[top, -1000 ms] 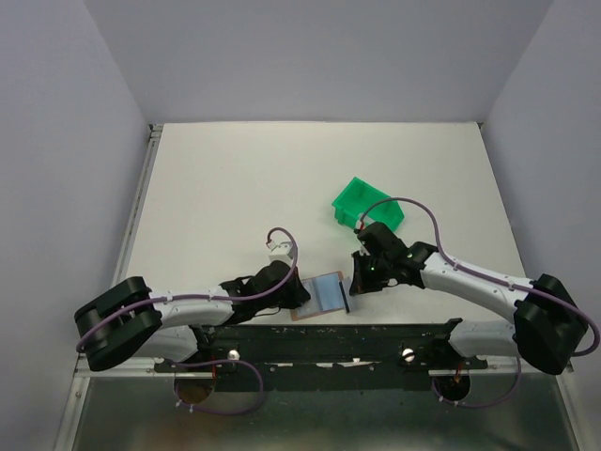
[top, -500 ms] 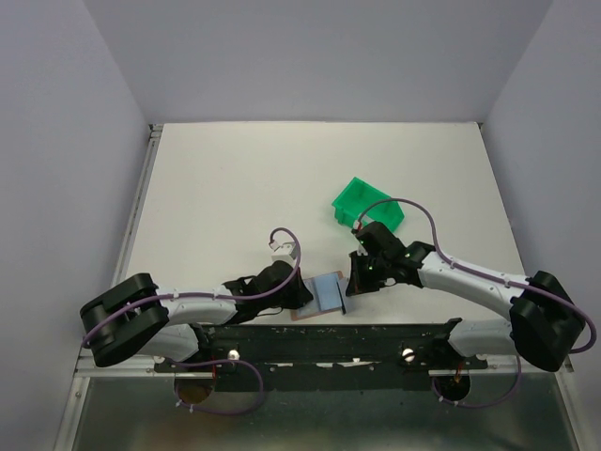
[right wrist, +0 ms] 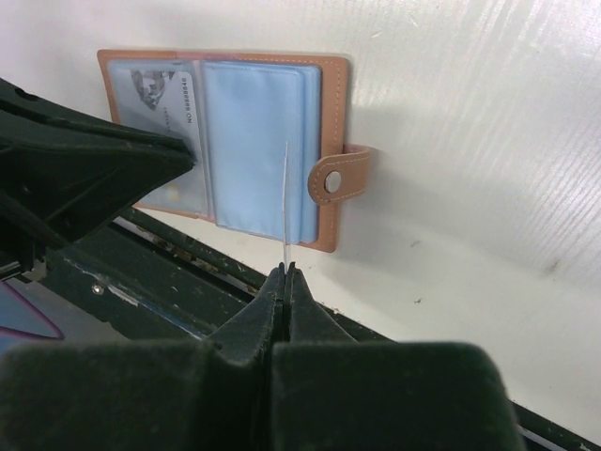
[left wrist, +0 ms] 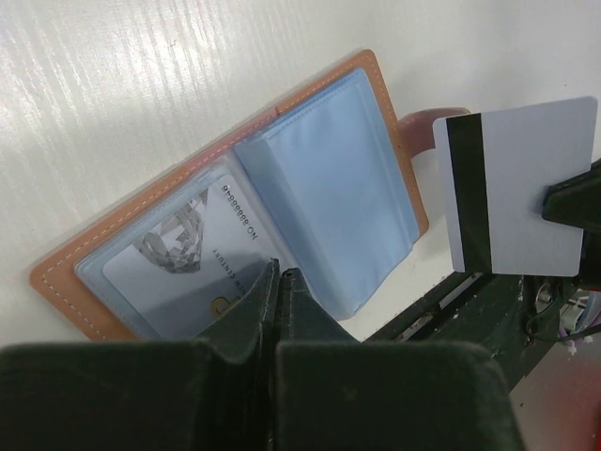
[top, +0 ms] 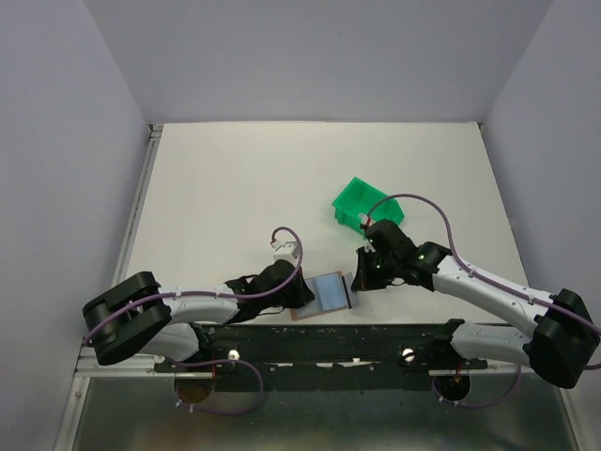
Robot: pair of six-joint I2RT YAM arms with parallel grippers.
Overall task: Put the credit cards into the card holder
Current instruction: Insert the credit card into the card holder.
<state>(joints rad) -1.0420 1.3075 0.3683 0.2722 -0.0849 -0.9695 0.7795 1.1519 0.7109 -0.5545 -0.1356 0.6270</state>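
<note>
Lettering on the sleeved card [left wrist: 188, 254] in the card holder [left wrist: 319, 197] is mostly readable, though upside down; left end effector [left wrist: 278, 277], pressed together, sits over it; right end effector [right wrist: 285, 272] pinches a black-striped card [left wrist: 526, 188].

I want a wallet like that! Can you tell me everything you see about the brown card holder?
The card holder is tan-brown, leather-looking, stitched round its edge. It lies open, flat on the white table near the front edge. Inside are bluish clear sleeves; one holds a printed card. A snap tab with a metal stud sticks out one side. The shut left hand rests on its filled page.
</note>
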